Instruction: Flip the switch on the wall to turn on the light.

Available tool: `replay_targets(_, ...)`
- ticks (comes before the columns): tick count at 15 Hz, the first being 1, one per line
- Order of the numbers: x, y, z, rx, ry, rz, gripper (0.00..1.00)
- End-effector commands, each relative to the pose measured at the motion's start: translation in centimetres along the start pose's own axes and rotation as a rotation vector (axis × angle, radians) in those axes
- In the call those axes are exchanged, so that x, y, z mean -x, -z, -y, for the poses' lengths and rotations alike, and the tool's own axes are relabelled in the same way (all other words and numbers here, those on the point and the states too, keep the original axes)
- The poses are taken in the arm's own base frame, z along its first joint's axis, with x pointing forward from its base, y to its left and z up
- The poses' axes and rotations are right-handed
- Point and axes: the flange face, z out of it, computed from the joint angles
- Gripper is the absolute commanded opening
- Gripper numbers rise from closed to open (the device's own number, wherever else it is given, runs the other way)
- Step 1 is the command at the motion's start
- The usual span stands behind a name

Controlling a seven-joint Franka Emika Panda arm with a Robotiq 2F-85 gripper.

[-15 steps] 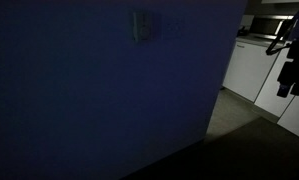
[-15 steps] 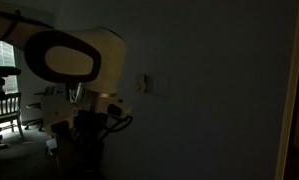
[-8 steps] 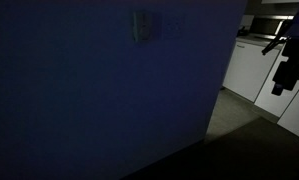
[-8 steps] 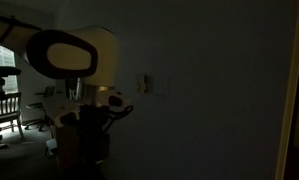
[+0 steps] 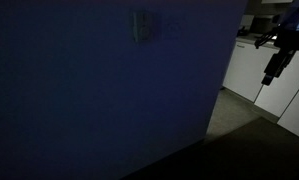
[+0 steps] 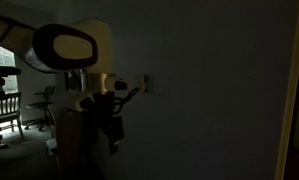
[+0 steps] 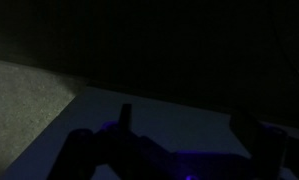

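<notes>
DARK ROOM, SWITCH UNTOUCHED: My pincer (image 5: 271, 72) hangs at the right edge of the frame in an exterior view, its tips pointing downward rather than at the wall (image 5: 89, 110). In the wrist view its two fingers (image 7: 125, 118) show as dim silhouettes standing apart with nothing between them. I judge it spread and empty, though the gloom leaves little to go on. The switch (image 5: 141, 27) sits high on the wall, at the upper centre of that exterior frame. It is a pale upright plate, taller than it is wide, well apart from my pincer and up to its left. In an exterior view the switch (image 6: 145, 85) shows near mid-frame, up and to the right of my pincer (image 6: 113, 128), with bare dark wall between them. Which way it is thrown is too dim to read. As I judge it, the coming move turns on lifting the pincer and swinging its tips toward the plate before any push. The light is not yet on.
</notes>
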Motion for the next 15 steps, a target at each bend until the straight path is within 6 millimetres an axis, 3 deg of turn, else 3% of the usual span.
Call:
replay_targets(1, -2.2, 0.7, 0.5, 0.039, 0.09, -0.042, 1.0)
replay_targets(4, -3.2, 0.9, 1.3, 0.007, 0.2, -0.035, 1.0)
replay_targets(5, -2.0, 1.3, 1.2, 0.031, 0.122, -0.056, 1.0)
replay_targets(9, -2.6, 1.0, 1.7, 0.024, 0.18, -0.047, 1.0)
replay_targets(15, -6.2, 1.2, 4.0, 0.192, 0.384, -0.18, 1.0)
